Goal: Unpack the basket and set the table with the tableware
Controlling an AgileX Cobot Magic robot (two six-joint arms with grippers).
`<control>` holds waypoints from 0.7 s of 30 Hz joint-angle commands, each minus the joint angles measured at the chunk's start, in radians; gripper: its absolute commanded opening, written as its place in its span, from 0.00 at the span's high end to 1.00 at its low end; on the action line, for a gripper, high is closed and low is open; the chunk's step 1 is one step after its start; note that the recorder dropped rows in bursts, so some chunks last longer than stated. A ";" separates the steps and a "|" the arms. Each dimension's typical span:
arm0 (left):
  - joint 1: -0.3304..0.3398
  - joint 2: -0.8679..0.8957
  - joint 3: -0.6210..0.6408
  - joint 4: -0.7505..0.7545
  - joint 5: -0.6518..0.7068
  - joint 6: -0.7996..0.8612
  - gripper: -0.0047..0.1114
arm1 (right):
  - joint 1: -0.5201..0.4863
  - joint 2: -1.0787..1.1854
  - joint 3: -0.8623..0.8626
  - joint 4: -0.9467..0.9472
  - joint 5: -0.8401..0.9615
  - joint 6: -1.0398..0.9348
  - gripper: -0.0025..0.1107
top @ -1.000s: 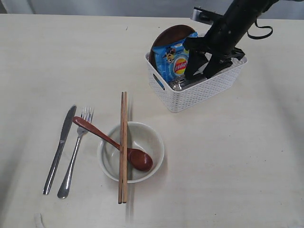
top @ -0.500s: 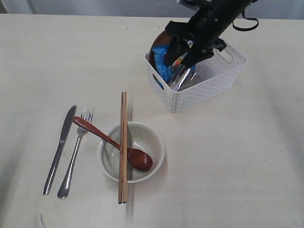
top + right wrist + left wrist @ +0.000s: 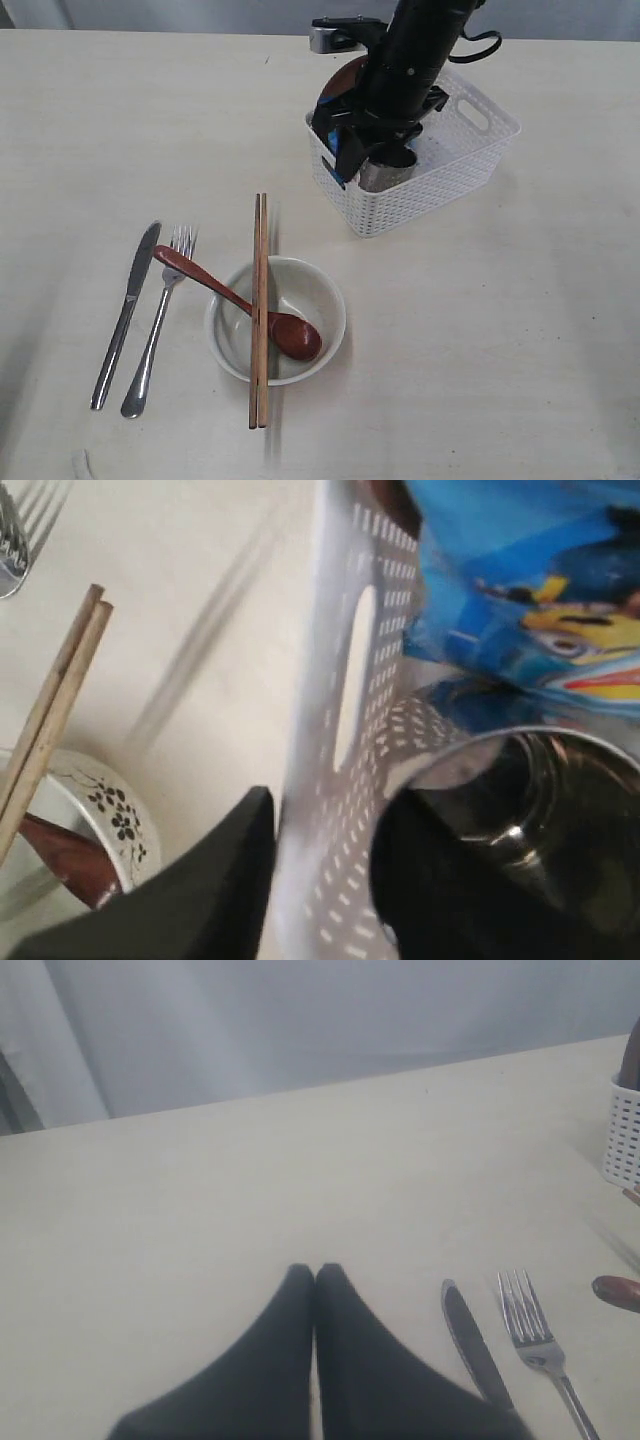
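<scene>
The white basket (image 3: 470, 150) stands at the back right of the table (image 3: 480, 340). My right gripper (image 3: 362, 162) reaches into its near-left corner. In the right wrist view the right gripper (image 3: 325, 820) is open, one finger outside the basket wall (image 3: 345, 680) and one inside against the steel cup (image 3: 540, 800). The brown plate (image 3: 345, 78) leans at the basket's back. The bowl (image 3: 310, 290) holds the wooden spoon (image 3: 215, 285), with chopsticks (image 3: 260, 300) laid across it. Knife (image 3: 125, 310) and fork (image 3: 160, 320) lie to its left. My left gripper (image 3: 315, 1270) is shut and empty, near the knife (image 3: 470, 1340).
A blue chips packet (image 3: 520, 600) stands in the basket beside the cup. The right arm (image 3: 420, 50) hides much of the basket's left half. The table's far edge runs just behind the basket.
My right gripper has swung from the basket's middle to its left corner, and its jaws have narrowed around the wall. The packet is now mostly hidden behind the arm.
</scene>
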State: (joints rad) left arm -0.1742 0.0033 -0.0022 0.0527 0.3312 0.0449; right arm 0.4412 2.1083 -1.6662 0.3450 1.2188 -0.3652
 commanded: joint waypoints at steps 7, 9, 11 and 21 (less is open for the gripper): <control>0.002 -0.003 0.002 -0.001 -0.006 0.000 0.96 | 0.002 -0.012 -0.002 -0.067 0.002 0.001 0.98; 0.002 -0.003 0.002 -0.001 -0.006 0.000 0.96 | 0.002 -0.012 -0.004 -0.067 0.002 0.001 0.98; 0.002 -0.003 0.002 -0.001 -0.006 0.000 0.96 | 0.002 -0.012 -0.018 -0.067 0.002 0.001 0.98; 0.002 -0.003 0.002 -0.001 -0.006 0.000 0.96 | 0.002 -0.034 -0.054 -0.067 0.002 0.005 0.98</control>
State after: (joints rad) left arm -0.1742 0.0033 -0.0022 0.0527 0.3312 0.0449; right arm 0.4483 2.0957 -1.7116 0.2853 1.2282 -0.3630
